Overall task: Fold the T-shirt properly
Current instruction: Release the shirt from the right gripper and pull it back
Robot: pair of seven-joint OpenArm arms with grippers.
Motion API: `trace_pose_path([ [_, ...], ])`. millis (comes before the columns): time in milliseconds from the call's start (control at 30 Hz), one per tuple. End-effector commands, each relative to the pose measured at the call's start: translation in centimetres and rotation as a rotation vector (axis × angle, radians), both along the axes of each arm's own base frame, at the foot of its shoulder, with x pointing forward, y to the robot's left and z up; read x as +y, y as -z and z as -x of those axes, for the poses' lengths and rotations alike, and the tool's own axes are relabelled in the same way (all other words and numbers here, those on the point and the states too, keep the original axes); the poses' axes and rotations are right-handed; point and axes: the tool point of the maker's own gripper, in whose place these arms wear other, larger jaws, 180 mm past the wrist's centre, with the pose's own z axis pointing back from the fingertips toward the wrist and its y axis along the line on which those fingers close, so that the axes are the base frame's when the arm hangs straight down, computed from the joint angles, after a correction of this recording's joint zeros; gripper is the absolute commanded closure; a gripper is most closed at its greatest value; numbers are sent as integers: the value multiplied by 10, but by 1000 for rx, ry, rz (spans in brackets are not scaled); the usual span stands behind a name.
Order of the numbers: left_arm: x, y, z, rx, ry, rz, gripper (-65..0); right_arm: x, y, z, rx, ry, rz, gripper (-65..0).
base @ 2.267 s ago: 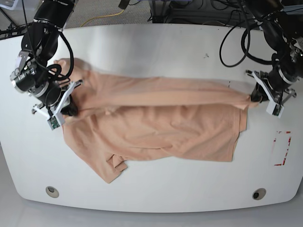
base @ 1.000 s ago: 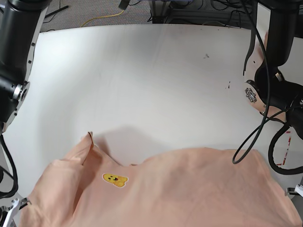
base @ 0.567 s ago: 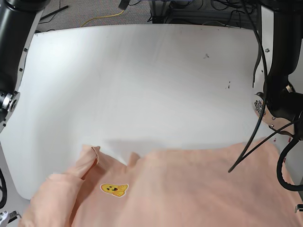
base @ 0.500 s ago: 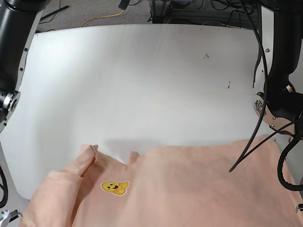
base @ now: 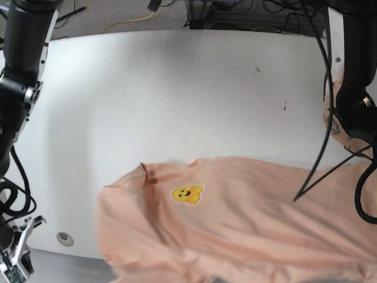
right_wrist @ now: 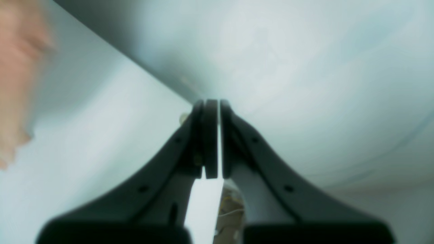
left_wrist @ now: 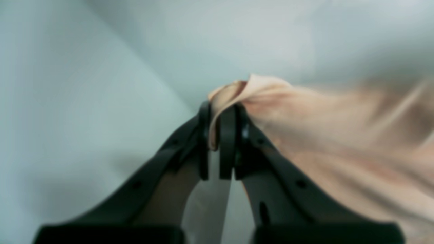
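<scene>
At nine o'clock in our base view, our right gripper (right_wrist: 213, 139) hangs off the table (base: 177, 88), clenched on nothing. The T-shirt (base: 247, 224) hangs in the air over the table's six o'clock edge, yellow print (base: 187, 194) facing up. At three o'clock, our left gripper (left_wrist: 218, 135) pinches a fold of its cloth.

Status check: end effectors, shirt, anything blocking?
Left end effector shut on the T-shirt. Right end effector shut, nothing between its pads. Shirt held in the air over the table near edge, yellow print up. No obstruction seen.
</scene>
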Motion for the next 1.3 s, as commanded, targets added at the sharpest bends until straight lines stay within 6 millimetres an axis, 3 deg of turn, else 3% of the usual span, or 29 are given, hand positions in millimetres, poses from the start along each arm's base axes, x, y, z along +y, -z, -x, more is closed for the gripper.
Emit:
trace_pose_path([
  [0,0,9,0,15,2,-11,-11,7,7,11,-25,-20,-4,0],
  [167,-1,65,-3,150,4,-15,-11,13,62,24,64,-24,-62,0],
  [367,1,140,10,323,-6,-19,-10,26,125,45,198,-90,-215,0],
  [600,48,205,56,458,-146,72,-8,49,202,63,371,-99,-369,-6],
  [733,77,225,86,529,-230,66,-8,60,245,65,486,-90,-472,-130],
  [900,102,245,121,593,-314,80,-8,99,286,58,584,-178,-565,-411],
  [967,115,248,136,613,-356,74,-8,121,291,54,590,-241,-580,-484],
  [1100,129,255,156,632,-400,83,-8,177,299,54,594,-405,-599,-503],
  [1200,136,257,166,627,-418,82,-8,211,293,55,567,-517,-595,-507],
  [1267,138,261,172,635,-421,78,-8,234,298,60,562,-581,-531,-507],
])
